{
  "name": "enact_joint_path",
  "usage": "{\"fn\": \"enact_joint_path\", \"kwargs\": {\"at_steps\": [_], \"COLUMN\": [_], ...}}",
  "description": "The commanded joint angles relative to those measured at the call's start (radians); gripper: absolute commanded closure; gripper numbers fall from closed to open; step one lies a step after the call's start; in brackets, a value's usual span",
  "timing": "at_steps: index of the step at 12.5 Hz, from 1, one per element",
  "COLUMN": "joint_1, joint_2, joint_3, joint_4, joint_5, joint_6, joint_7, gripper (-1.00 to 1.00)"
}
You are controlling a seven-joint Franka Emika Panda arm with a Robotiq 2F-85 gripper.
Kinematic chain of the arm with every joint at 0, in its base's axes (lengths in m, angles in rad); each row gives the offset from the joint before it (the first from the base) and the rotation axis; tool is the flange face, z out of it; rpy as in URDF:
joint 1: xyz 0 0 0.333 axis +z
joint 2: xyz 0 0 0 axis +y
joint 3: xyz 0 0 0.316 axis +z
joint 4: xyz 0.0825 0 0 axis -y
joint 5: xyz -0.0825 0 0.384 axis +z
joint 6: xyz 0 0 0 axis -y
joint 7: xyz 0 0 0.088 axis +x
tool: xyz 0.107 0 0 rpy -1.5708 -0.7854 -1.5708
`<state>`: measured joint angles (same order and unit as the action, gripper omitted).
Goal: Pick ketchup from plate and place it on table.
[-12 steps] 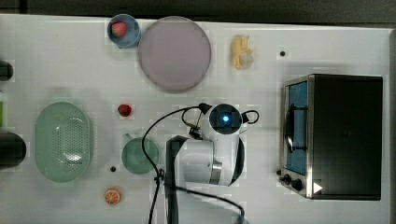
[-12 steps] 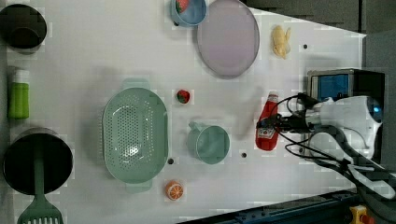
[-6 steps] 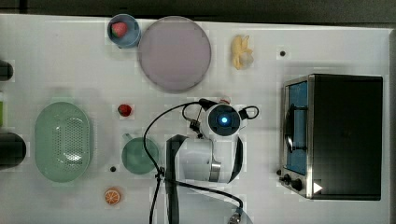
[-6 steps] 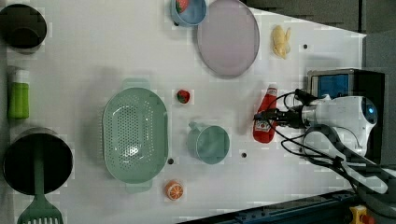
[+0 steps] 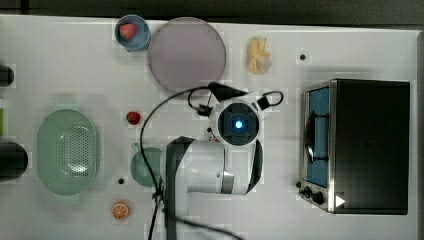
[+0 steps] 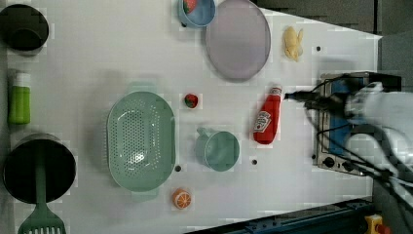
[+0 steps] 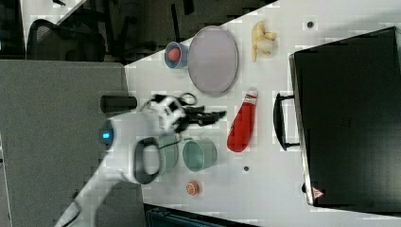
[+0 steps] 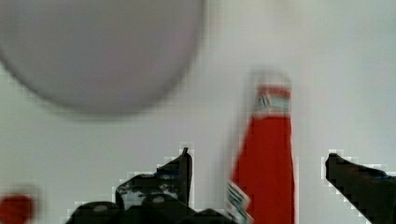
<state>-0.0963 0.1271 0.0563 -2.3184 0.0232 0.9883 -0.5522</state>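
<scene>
White table [image 6: 122, 58]: ketchup [image 6: 267, 118] lying just beside plate [image 6: 237, 39]. Gripper [image 8: 259, 161] spread wide, holding nothing; we'd lift straight up w/o nudging bottle.

Around my workspace the room is dim. In the right view a dark office chair [image 7: 61, 40] stands on shadowed floor beside a grey partition panel [image 7: 56, 137] (plain, flat, filling much of the right view's left). A blue metal frame rail [image 6: 311, 222] runs beneath, at the left view's bottom.
</scene>
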Motion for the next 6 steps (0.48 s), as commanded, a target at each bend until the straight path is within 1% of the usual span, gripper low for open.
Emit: {"fn": "enact_joint_path", "kwargs": {"at_steps": [1, 4, 6], "joint_1": [-0.004, -0.003, -0.001], "joint_2": [-0.113, -0.159, -0.167], "joint_3": [0.031, 0.043, 0.043], "joint_4": [0.145, 0.297, 0.421], "joint_5": [0.003, 0.003, 0.000], "joint_6": [-0.136, -0.481, -0.669], "joint_7": [0.207, 0.400, 0.478], "gripper": [-1.00, -1.00, -1.00]}}
